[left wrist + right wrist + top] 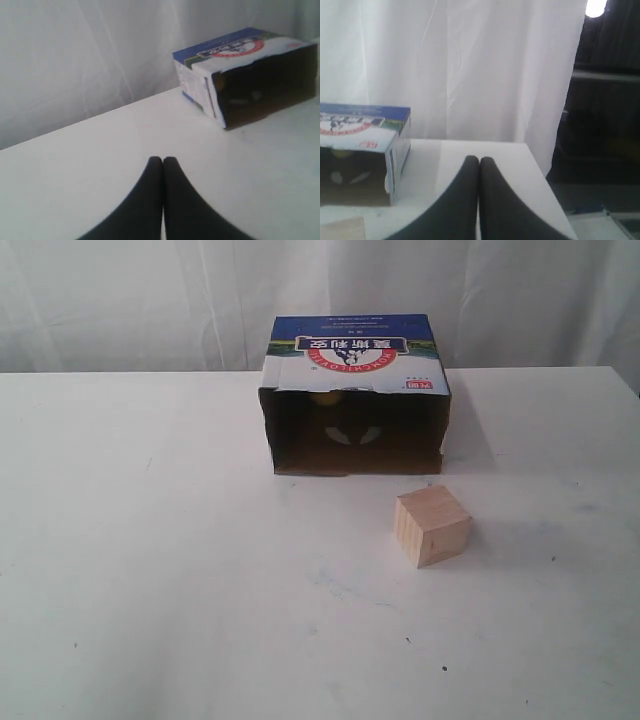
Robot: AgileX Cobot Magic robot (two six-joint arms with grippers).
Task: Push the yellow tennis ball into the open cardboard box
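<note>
The open cardboard box [355, 365] lies on its side at the back middle of the white table, with its dark opening facing the front. A dim yellow patch deep inside it near the top edge looks like the yellow tennis ball [325, 397], and the same patch of the ball [340, 152] shows faintly in the right wrist view. My left gripper [163, 160] is shut with nothing in it, well short of the box [240, 70]. My right gripper [479, 160] is shut and empty too, off to one side of the box [365, 125]. Neither arm shows in the exterior view.
A pale wooden cube [432, 526] stands on the table in front of the box's right corner, and the cube's [340, 227] edge shows in the right wrist view. White curtain hangs behind the table [150, 570]. The table's right edge drops off beside my right gripper.
</note>
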